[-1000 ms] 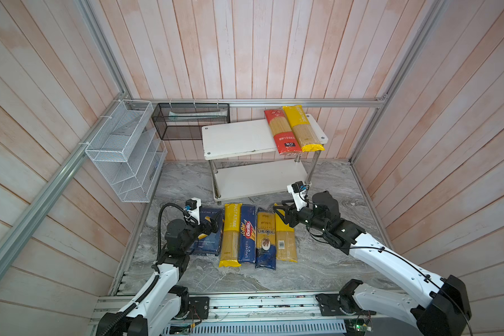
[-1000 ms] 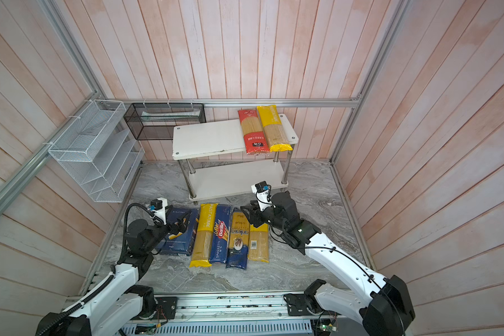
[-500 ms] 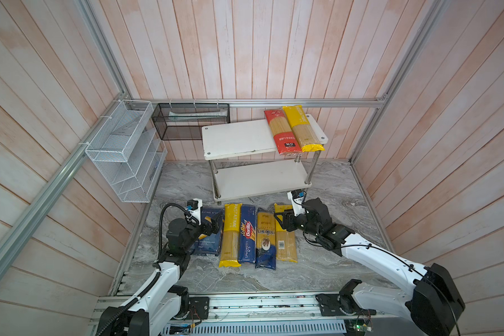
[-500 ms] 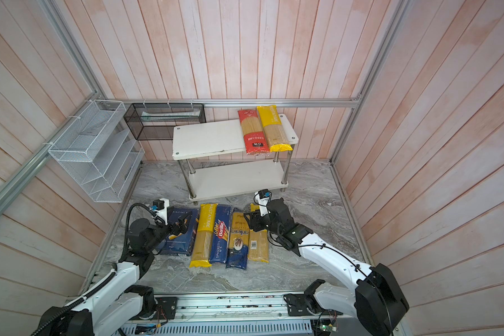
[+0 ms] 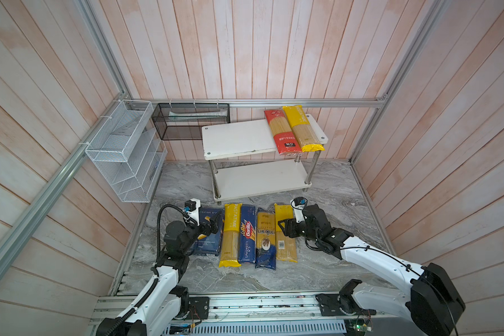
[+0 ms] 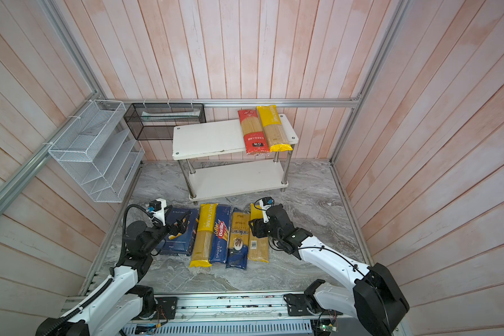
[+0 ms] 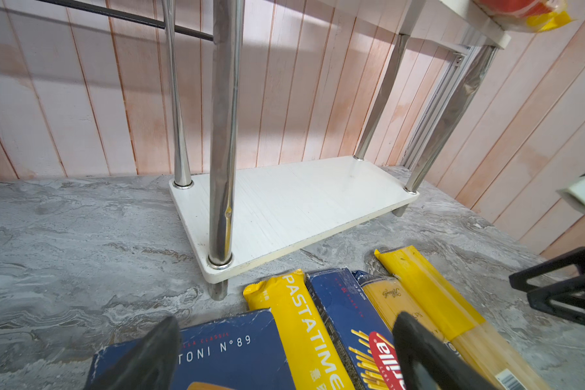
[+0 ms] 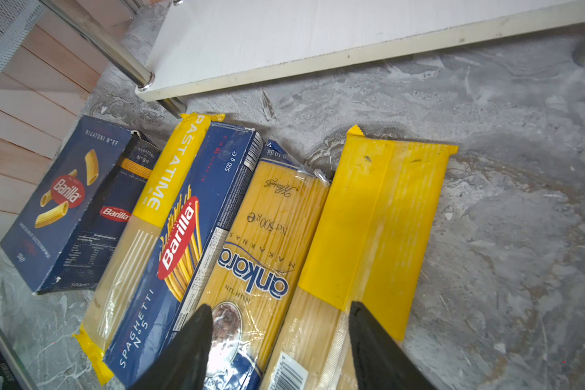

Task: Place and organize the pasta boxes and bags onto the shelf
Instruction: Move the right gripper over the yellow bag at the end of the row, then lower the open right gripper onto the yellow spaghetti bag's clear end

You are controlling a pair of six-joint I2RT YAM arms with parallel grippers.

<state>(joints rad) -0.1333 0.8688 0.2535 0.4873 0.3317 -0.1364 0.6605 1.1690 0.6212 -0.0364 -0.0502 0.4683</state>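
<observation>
We find the right tool (image 8: pixel 280 307) low over the row of packs, its two black fingers (image 8: pixel 190 347) standing apart and clamped on nothing; one finger hangs over the clear plastic spaghetti bag with a dark blue end (image 8: pixel 257 243), the other over the yellow barcoded plastic spaghetti bag (image 8: pixel 379 216) just beside it; whether either finger touches the plastic we cannot tell.

The left tool (image 7: pixel 286 320) is likewise spread wide and grips nothing; one finger sits above the wide flat dark blue Barilla carton (image 8: pixel 65 202), the other also above it, short of the long narrow dark blue Barilla carton marked Spaghetti (image 5: pixel 247 235), and between the two cartons lies a yellow PASTATIME plastic bag (image 5: pixel 230 232).

These five packs lie flat, side by side, each against its neighbour on the grey marbled bench (image 5: pixel 332 189) – wide carton on the left, then PASTATIME bag, narrow carton, clear bag and barcoded bag – just in front of the shelf.

The low two-tier shelf of white boards on chrome posts (image 5: pixel 239 136) stands at the back wall; at the right end of its upper board lie a red plastic spaghetti bag (image 5: pixel 281 131) and a second yellow spaghetti bag (image 5: pixel 301 128), touching along their length, near ends jutting over the front edge.

Left of the shelf hang a black mesh basket (image 5: pixel 186 122) and a white wire mesh rack (image 5: pixel 122 151).
</observation>
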